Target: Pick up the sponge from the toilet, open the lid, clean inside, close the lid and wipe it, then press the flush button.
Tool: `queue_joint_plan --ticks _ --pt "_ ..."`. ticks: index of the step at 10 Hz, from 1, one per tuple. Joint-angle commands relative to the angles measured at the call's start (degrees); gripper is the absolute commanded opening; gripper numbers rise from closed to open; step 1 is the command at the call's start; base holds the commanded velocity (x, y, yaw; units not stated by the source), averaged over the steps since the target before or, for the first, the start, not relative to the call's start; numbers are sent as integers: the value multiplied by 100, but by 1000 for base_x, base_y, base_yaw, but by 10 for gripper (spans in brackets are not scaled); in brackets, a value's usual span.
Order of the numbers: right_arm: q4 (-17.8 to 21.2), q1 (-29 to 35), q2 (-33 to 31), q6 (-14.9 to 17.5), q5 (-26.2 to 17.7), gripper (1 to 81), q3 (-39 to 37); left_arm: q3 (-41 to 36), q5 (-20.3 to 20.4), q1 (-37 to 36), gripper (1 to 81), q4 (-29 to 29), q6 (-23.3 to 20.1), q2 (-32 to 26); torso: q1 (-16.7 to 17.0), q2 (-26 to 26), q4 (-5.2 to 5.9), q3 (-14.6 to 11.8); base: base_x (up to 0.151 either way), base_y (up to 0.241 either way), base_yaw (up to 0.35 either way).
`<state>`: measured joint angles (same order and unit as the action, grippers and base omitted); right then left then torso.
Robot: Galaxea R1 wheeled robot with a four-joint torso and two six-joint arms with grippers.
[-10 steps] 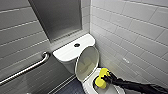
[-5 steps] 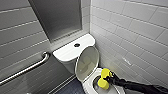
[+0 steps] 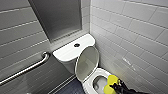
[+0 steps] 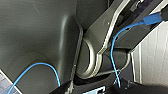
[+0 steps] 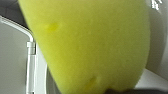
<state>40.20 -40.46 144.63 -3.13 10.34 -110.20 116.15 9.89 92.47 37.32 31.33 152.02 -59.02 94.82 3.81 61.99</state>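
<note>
One risk: my right gripper (image 3: 114, 85) pinches the sponge (image 3: 112, 79) at its tip, over the toilet (image 3: 68, 51) bowl, the lid (image 3: 87, 62) upright beyond it; I judge hard scrubbing could work it loose into the water

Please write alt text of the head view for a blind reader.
The right hand holds a yellow sponge at the bowl of the toilet, whose lid stands open. A grab bar crosses the left wall.
</note>
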Motion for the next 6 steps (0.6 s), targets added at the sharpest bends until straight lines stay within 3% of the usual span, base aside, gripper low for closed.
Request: queue_joint_plan --ticks 1,6 --pt "49 -90 -775 -188 575 10 1098 -180 -329 224 811 109 -30 -127 0 0 2 0 0 0 0" --pt "-109 -1003 -1461 -161 1647 10 2461 -224 -329 260 811 118 -48 -118 0 0 2 0 0 0 0"
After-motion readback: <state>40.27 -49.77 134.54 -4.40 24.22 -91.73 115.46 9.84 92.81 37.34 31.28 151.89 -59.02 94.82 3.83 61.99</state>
